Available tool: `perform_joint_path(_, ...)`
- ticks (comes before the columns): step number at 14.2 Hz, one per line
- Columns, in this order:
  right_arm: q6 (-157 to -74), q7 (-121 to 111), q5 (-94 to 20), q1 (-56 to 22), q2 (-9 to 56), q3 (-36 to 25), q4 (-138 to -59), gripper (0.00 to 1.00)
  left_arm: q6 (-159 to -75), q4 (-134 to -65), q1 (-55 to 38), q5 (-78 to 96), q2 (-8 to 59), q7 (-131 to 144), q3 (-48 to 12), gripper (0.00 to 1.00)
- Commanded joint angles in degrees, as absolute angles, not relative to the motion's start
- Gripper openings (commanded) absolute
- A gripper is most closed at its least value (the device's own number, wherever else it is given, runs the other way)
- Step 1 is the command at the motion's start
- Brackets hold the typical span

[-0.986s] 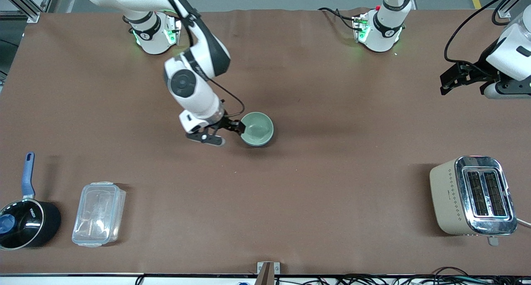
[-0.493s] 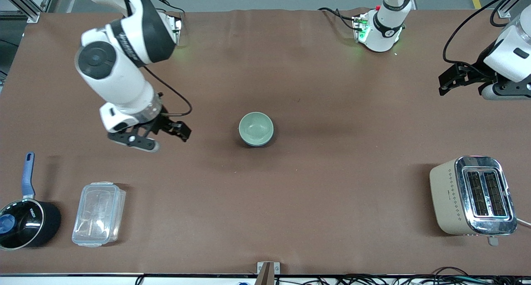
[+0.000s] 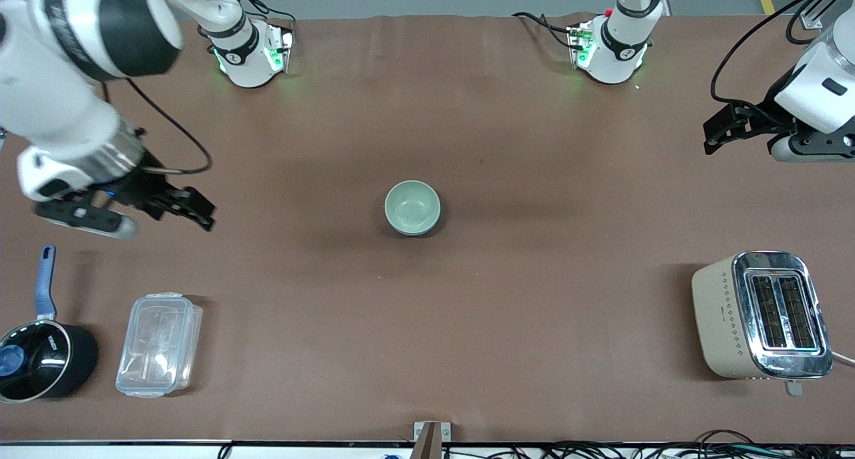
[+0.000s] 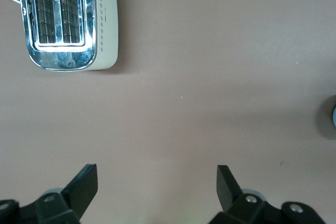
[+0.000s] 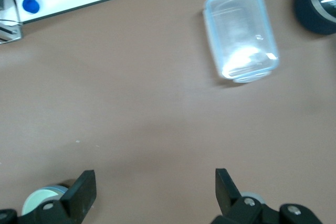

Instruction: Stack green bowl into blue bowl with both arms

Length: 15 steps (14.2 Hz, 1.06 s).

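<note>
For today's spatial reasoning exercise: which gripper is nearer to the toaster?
Left. The left gripper hangs open over the table's left-arm end, where the toaster stands. The right gripper, also open, hovers over the right-arm end above the clear container.

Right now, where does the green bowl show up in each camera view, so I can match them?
Front view: the green bowl sits mid-table, nested in a darker bowl.
Left wrist view: only a sliver of bowl rim at the picture's edge.
Right wrist view: the green bowl shows beside one finger of the right gripper.
Shared landmark: the brown table mat.
</note>
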<state>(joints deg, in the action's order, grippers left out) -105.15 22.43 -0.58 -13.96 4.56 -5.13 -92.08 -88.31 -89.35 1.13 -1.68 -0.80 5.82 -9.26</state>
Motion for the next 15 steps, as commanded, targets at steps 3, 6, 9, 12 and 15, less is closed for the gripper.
perform_joint_path(3, -97.5, 12.7, 0.3, -5.9, -2.8, -3.6, -93.1, 1.00, -88.7, -88.2, 1.3, -1.1, -0.2, 5.2, -9.1, 1.00)
perform_joint_path(6, -91.4, 9.9, -0.3, -1.7, -3.4, -2.4, -91.3, 1.00, -88.7, -88.2, 1.4, -1.1, -0.1, 5.1, -9.1, 1.00)
perform_joint_path(9, -89.5, 8.3, -0.4, 5.8, -3.8, 4.5, -90.6, 1.00, -88.7, -88.2, 1.5, -1.1, -0.1, 4.8, -9.1, 1.00)
perform_joint_path(12, -89.5, 6.8, -0.4, 8.8, -4.1, 7.6, -90.8, 1.00, -88.7, -88.2, 1.4, -1.1, -0.1, 4.9, -9.1, 1.00)
perform_joint_path(15, -89.3, 4.6, -0.5, 8.6, -4.0, 7.2, -90.6, 1.00, -88.7, -88.2, 1.3, -1.1, -0.1, 5.1, -9.1, 1.00)
